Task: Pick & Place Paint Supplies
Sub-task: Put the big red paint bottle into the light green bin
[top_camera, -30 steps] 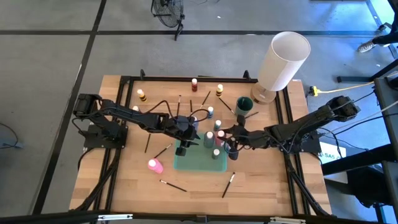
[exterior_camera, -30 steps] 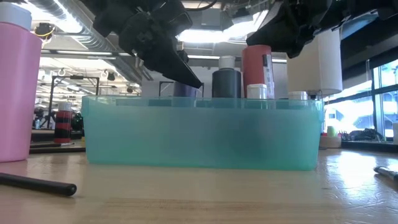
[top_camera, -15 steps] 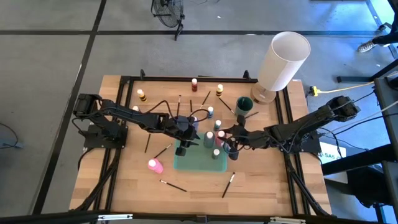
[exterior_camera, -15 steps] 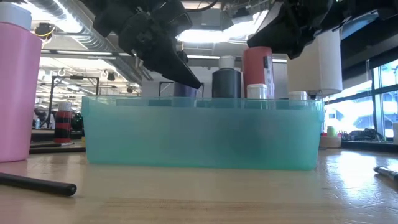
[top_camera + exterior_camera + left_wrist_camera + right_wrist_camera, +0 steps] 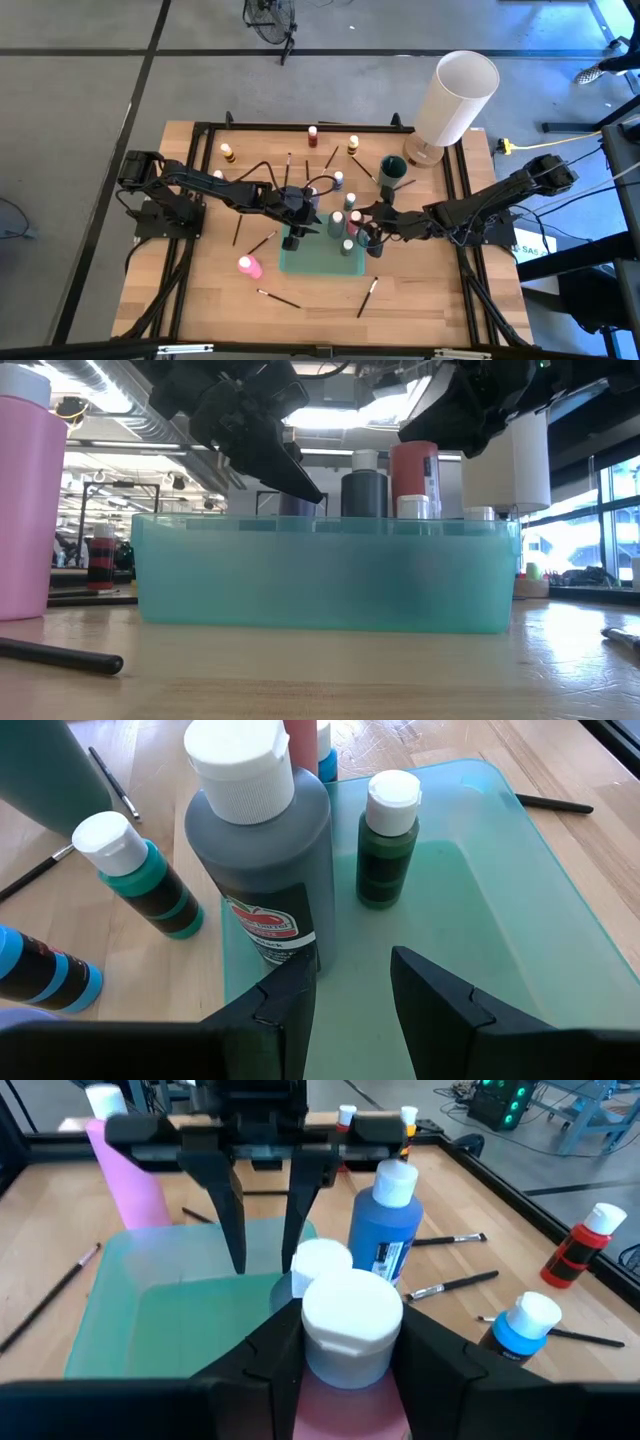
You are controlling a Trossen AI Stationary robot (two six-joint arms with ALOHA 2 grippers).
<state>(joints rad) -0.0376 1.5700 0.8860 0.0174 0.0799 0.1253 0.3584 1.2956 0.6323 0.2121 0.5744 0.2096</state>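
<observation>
A teal tray sits mid-table. In it stand a dark grey bottle with a white cap and a small green bottle. My left gripper hangs open over the tray's left part, slanting down, with the grey bottle just beside one finger and nothing between the fingers. My right gripper reaches in from the table's right and is shut on a red bottle with a white cap over the tray's right part. My right gripper pinches the red bottle between its two fingers at the top of its body, just under the white cap. The fingers come slanting down from the table's right. The bottle stands upright with its lower part behind the tray wall, and its foot is hidden.
A pink bottle stands left of the tray. Teal and blue bottles stand just beyond it. More bottles and brushes lie scattered. A large white cylinder and a dark green cup stand at the far right.
The red bottle has come down a little toward the tray under my right gripper, staying upright.
</observation>
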